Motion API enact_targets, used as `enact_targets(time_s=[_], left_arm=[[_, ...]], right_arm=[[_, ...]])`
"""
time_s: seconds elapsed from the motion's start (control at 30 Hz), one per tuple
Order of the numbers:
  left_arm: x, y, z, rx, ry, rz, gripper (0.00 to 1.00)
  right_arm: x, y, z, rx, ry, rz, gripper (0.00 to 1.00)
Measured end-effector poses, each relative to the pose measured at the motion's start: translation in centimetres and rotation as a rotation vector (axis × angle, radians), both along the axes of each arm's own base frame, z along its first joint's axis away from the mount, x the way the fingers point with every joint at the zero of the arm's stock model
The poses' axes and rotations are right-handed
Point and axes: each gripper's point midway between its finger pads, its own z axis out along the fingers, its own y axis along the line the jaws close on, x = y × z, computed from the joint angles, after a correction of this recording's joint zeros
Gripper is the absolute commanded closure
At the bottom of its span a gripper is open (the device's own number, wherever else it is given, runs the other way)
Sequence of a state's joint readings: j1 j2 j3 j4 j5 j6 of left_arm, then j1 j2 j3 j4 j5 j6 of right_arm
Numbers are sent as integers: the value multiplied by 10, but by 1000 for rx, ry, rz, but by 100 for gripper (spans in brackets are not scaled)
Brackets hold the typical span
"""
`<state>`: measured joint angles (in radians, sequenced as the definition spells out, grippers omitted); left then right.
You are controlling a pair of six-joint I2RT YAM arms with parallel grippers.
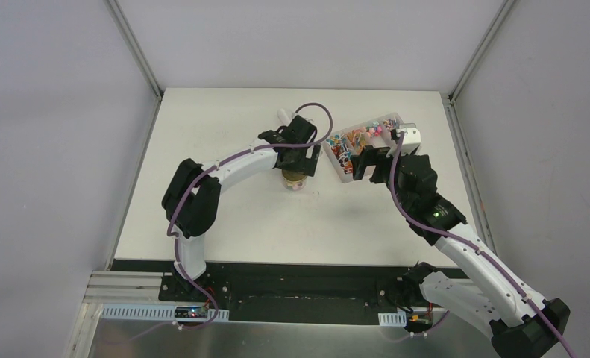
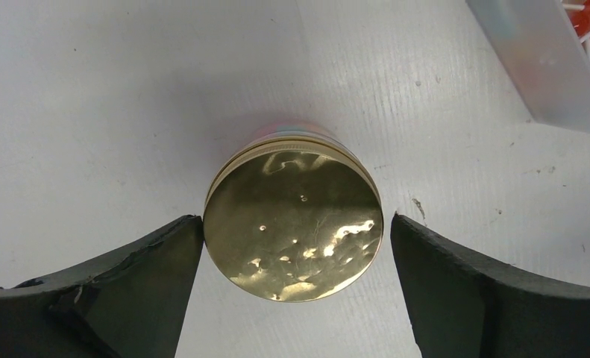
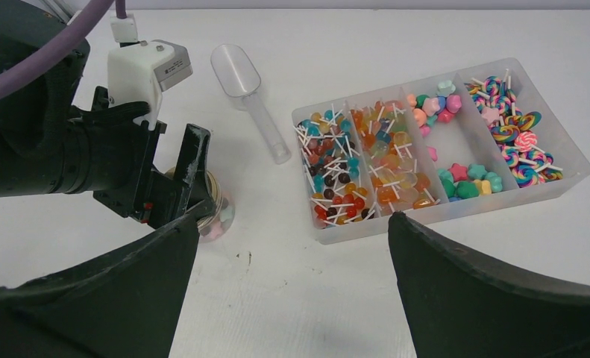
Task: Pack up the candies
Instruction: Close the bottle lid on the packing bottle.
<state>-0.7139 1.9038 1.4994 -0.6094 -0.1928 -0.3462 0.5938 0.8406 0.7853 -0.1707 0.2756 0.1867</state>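
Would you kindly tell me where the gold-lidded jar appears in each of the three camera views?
Top external: gold-lidded jar mid-table, under the left gripper.
Left wrist: dead centre, lid facing the camera.
Right wrist: left of centre, mostly hidden behind the left gripper.
Shared landmark: the clear compartment tray, right of the jar in every view.

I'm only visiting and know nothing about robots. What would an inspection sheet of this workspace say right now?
Surface: white table, a few small dark marks.
Job's things: candies sorted in a clear divided tray; a gold-lidded jar beside it, some candies inside.
Clutter: clear scoop lying by the tray.
Grippers: left gripper open, fingers either side of the jar lid; right gripper open near the tray, holding nothing.
Cables: purple cable along each arm.
Surroundings: grey walls, metal frame posts.
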Motion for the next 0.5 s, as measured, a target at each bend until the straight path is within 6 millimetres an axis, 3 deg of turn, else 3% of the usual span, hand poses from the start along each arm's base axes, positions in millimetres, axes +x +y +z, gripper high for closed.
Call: enact_targets(time_s=[0.13, 0.23, 0.5], left_arm=[[3, 0, 6, -5, -18, 7, 1], [4, 0, 20, -29, -46, 12, 1], [14, 6, 98, -252, -161, 43, 9]], right_arm=[[-1, 2, 0, 8, 4, 8, 0], [-2, 5, 0, 22, 10, 18, 0], [-1, 25, -11, 76, 69, 83, 10]])
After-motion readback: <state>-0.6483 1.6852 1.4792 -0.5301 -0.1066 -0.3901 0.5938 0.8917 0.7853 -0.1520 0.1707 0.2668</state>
